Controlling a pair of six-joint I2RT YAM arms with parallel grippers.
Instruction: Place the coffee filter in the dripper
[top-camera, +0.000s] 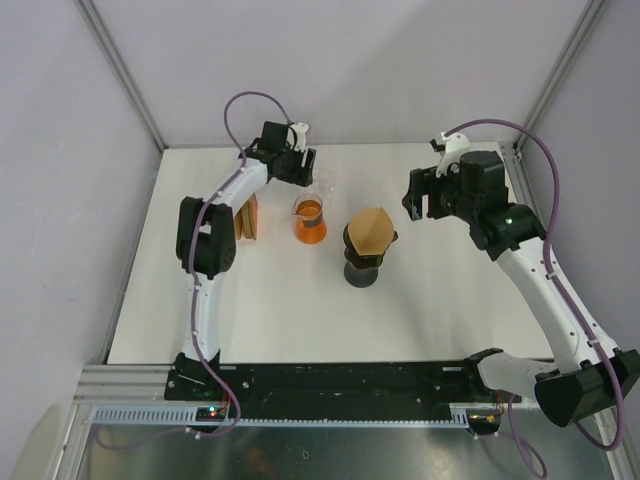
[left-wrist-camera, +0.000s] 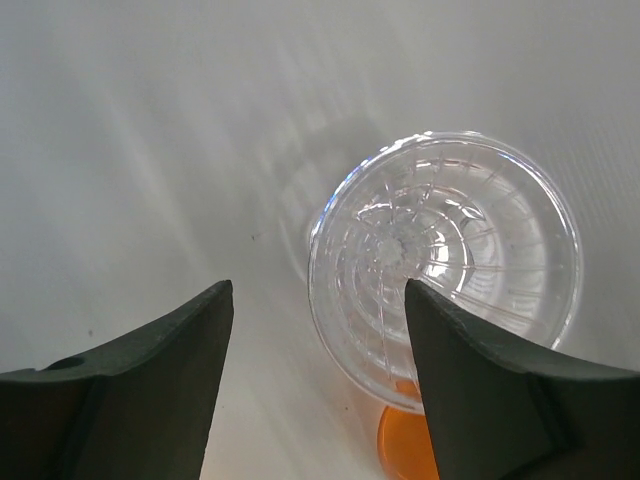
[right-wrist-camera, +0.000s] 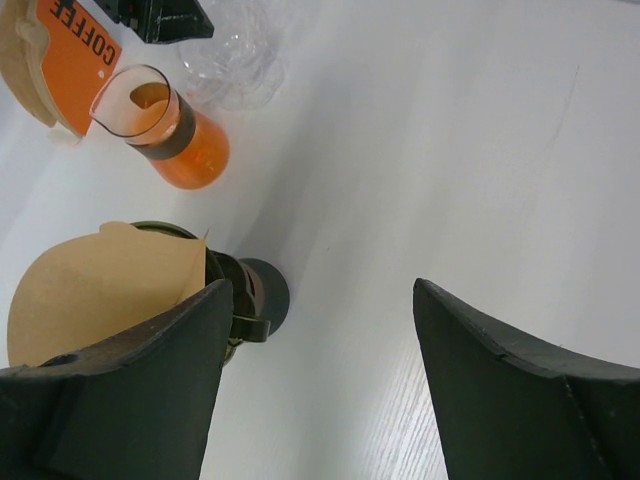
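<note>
A brown paper coffee filter (top-camera: 369, 229) sits in the dark dripper (top-camera: 362, 262) at the table's middle; both show in the right wrist view, filter (right-wrist-camera: 95, 290) and dripper (right-wrist-camera: 250, 298). My right gripper (top-camera: 415, 205) is open and empty, to the right of the dripper; in its wrist view (right-wrist-camera: 320, 330) bare table lies between the jaws. My left gripper (top-camera: 303, 170) is open and empty at the back, above a clear glass dripper (left-wrist-camera: 445, 265).
An orange glass carafe (top-camera: 310, 219) stands left of the dripper, also in the right wrist view (right-wrist-camera: 170, 130). A stack of filters with an orange COFFEE label (top-camera: 248, 216) stands left of it by the left arm. White walls enclose the table.
</note>
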